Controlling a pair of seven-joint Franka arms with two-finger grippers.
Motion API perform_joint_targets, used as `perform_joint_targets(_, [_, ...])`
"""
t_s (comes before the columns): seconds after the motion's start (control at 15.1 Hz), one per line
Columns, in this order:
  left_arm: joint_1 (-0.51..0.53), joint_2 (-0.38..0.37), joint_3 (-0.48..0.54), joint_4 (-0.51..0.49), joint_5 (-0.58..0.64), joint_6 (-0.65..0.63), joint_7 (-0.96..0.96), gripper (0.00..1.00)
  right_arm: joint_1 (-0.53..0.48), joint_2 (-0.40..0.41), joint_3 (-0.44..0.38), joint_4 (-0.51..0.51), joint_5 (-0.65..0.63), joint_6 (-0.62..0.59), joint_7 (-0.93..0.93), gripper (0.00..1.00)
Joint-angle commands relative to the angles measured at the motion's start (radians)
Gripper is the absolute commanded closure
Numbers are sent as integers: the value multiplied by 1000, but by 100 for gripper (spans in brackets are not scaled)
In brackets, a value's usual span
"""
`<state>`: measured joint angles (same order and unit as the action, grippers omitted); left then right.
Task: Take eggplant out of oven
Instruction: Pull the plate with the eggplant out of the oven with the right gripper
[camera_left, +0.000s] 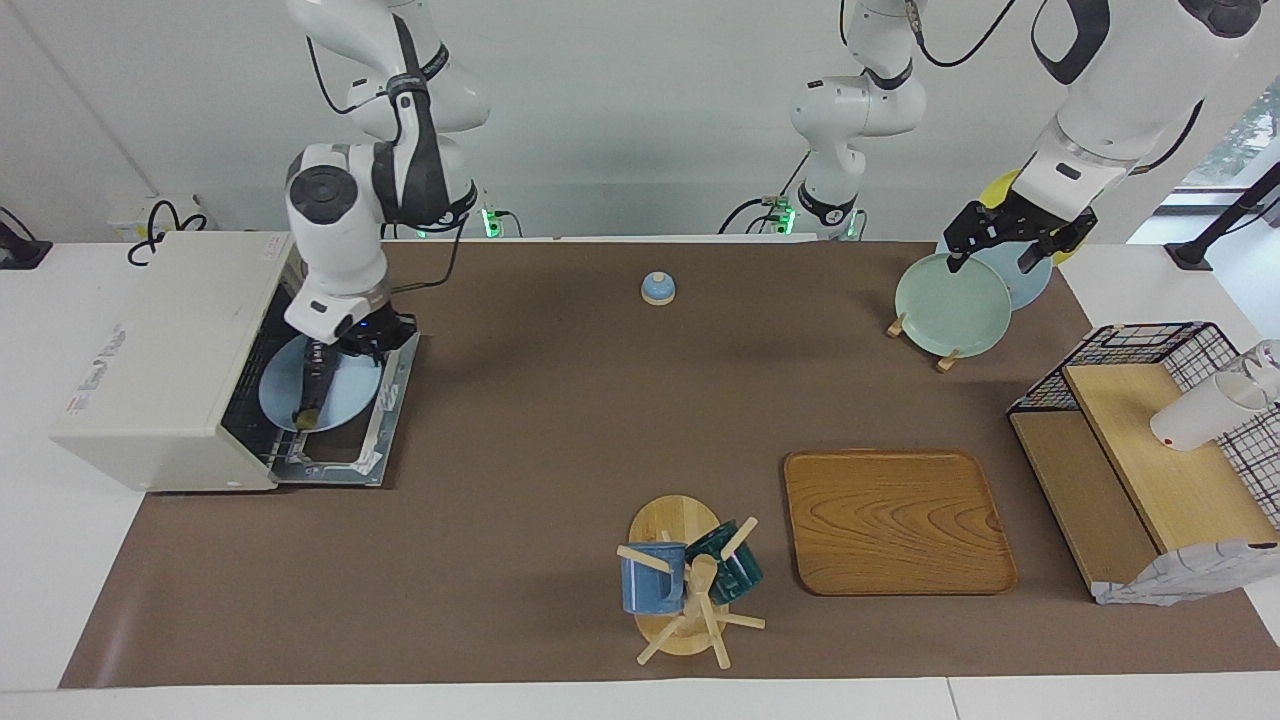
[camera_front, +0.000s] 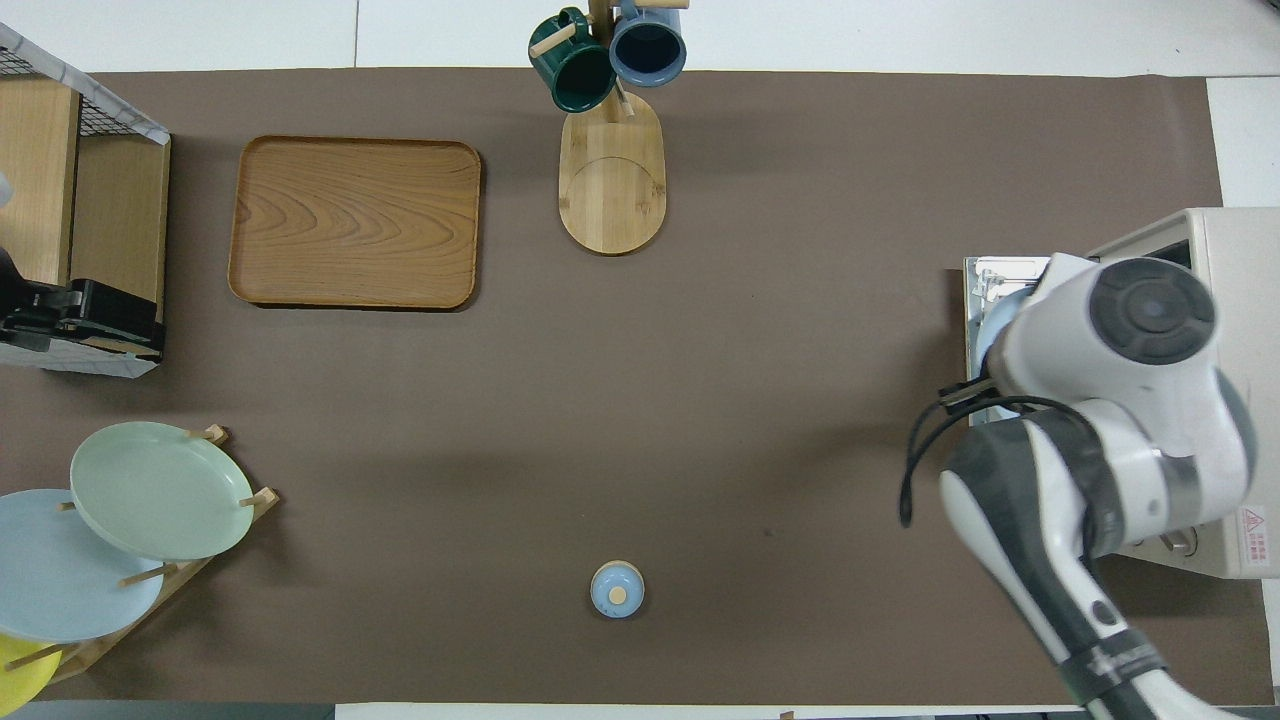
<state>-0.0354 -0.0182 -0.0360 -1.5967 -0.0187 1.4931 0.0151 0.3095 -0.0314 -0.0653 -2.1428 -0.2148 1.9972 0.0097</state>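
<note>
Brown table, oven (camera_left: 165, 360) with its door down. On a blue plate (camera_left: 345, 400) at the oven's mouth lies the eggplant (camera_left: 312, 385), long axis running away from the robots. At the plate's rim, beside the eggplant, hangs the right gripper (camera_left: 335, 348), grip unclear; the left gripper (camera_left: 1005, 240) waits beside the plate rack (camera_left: 920, 335).

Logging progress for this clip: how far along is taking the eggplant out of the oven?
Done: the oven door is open. In hand: the right gripper is down at the rim of the blue plate that holds the eggplant in the oven. Left: lifting it out. The left gripper waits beside the plate rack.
</note>
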Motion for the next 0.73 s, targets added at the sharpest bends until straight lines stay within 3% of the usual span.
perform_joint_targets(0.0, [6, -14, -7, -6, 20, -10, -7, 0, 175, 77, 1, 134, -25, -89, 183, 100])
perform_joint_targets(0.2, [6, -14, -7, -6, 20, -10, -7, 0, 331, 192, 7, 318, 21, -168, 401, 100])
perform_joint_targets(0.46, [6, -14, -7, -6, 20, -10, -7, 0, 517, 522, 9, 743, 55, -329, 717, 100])
perform_joint_targets(0.53, [6, -14, -7, -6, 20, -10, -7, 0, 539, 566, 25, 792, 57, -312, 769, 100])
perform_joint_targets(0.66, [6, -14, -7, -6, 20, -10, -7, 0, 537, 578, 53, 793, 100, -200, 797, 100])
